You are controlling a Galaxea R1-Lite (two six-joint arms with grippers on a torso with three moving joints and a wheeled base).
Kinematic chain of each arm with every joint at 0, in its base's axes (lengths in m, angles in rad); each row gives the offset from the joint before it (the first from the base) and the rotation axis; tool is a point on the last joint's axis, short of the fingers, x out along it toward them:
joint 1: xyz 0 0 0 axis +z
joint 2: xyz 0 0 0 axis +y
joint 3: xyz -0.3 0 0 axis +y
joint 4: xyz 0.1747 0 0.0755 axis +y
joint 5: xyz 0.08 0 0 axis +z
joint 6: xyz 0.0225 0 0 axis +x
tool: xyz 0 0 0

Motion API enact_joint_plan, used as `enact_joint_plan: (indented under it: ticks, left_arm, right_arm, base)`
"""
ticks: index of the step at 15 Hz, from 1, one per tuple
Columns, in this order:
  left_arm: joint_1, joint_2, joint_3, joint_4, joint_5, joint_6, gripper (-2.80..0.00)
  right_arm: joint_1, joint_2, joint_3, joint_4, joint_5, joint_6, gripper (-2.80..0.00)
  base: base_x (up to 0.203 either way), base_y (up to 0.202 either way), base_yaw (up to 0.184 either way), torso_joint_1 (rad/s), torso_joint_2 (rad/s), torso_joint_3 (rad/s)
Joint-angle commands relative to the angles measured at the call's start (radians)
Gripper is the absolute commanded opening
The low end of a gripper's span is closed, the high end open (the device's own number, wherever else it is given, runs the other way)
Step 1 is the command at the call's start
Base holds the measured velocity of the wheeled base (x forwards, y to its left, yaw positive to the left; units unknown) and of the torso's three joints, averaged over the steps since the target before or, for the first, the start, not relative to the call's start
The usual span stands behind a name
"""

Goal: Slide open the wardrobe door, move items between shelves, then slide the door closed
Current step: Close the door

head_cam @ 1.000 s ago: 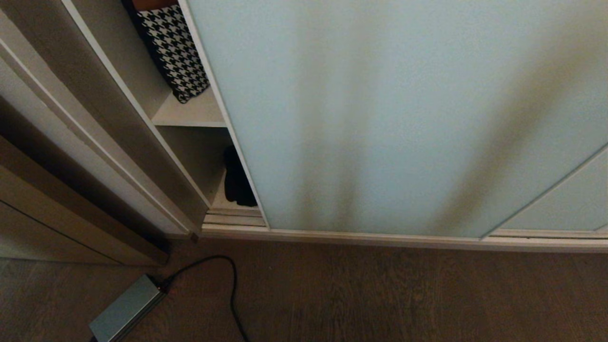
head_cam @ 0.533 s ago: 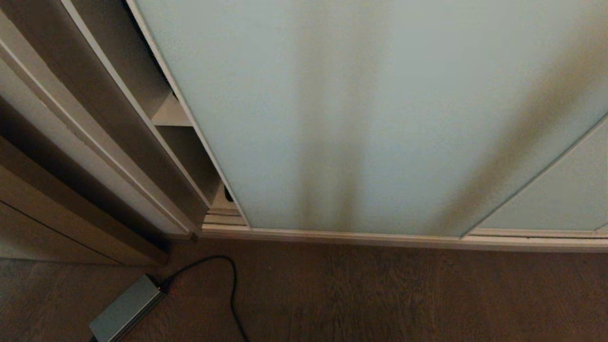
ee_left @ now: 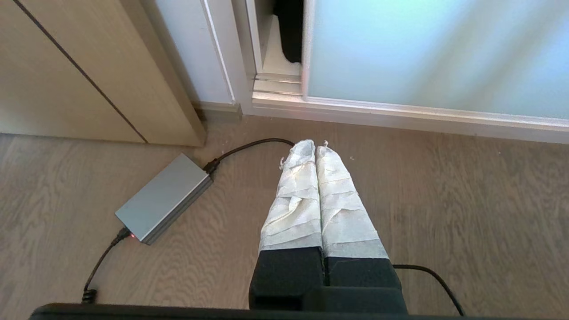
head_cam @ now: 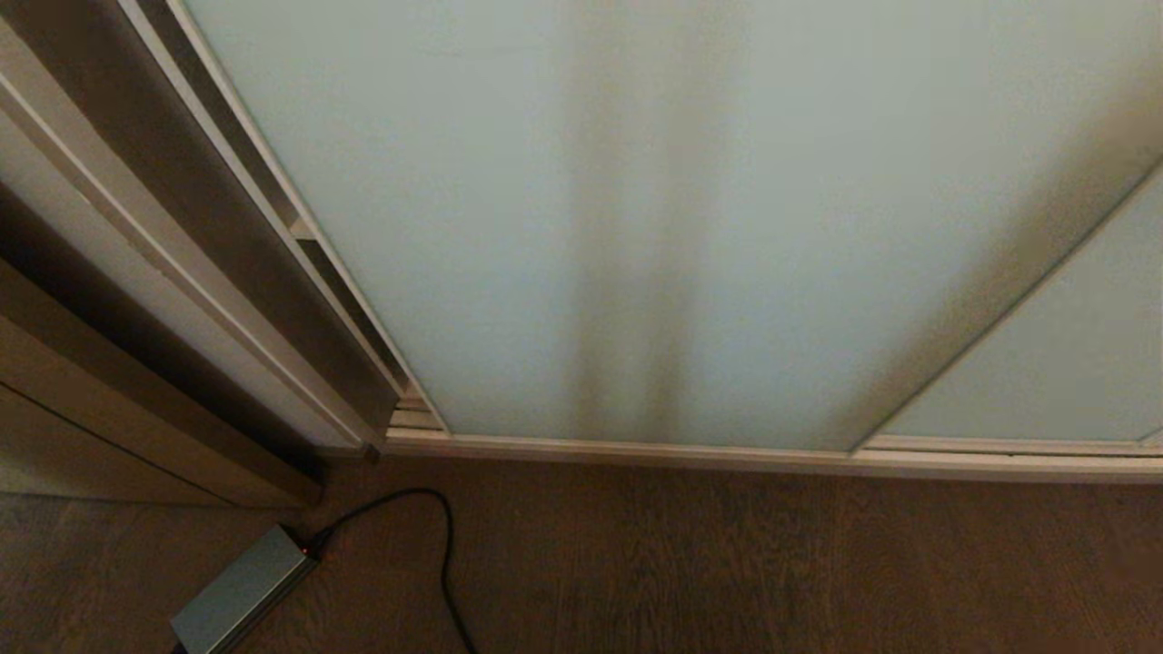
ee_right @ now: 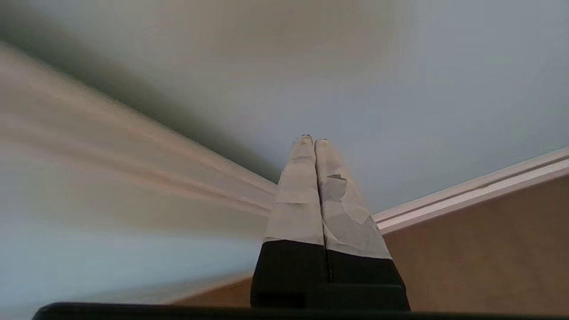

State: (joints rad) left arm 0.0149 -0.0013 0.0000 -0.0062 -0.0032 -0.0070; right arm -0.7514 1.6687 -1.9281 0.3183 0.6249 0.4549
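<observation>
Right gripper (ee_right: 310, 138): we see both taped fingers pressed together, nothing held, tips at the sliding wardrobe door (ee_right: 400, 66); door nearly shut; left gripper (ee_left: 315, 144) closed, empty, hangs over floor (ee_left: 466, 191).

Sliding wardrobe door (head_cam: 636, 227) right of a narrow gap, power brick (head_cam: 241, 590) on floor (head_cam: 772, 563) before it.

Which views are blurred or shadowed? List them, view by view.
Head view: sharp but dim, two dark shadow bands run down the door. Left wrist view: bright and crisp, left gripper fingers and floor grain clear. Right wrist view: heavy motion streaks on one side behind the right gripper, whose fingers stay sharp.
</observation>
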Motion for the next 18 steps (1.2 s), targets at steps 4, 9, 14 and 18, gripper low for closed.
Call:
enact_joint_plan:
  ticks: [4, 9, 14, 18]
  left_arm:
    - [0.000, 0.001, 0.000, 0.000, 0.000, -0.001, -2.80]
    - [0.000, 0.001, 0.000, 0.000, 0.000, -0.001, -2.80]
    - [0.000, 0.001, 0.000, 0.000, 0.000, -0.001, -2.80]
    - [0.000, 0.001, 0.000, 0.000, 0.000, -0.001, -2.80]
  right_arm:
    - [0.126, 0.052, 0.000, -0.004, -0.003, 0.037, -2.80]
    - [0.209, 0.075, -0.002, -0.033, -0.037, 0.037, -2.80]
    - [0.291, 0.049, 0.007, -0.039, -0.070, 0.041, -2.80]
    - [0.353, 0.043, 0.018, -0.040, -0.092, 0.039, -2.80]
  base:
    - [0.000, 0.000, 0.000, 0.000, 0.00, 0.000]
    - [0.000, 0.000, 0.000, 0.000, 0.00, 0.000]
    - [0.000, 0.000, 0.000, 0.000, 0.00, 0.000]
    - [0.000, 0.000, 0.000, 0.000, 0.00, 0.000]
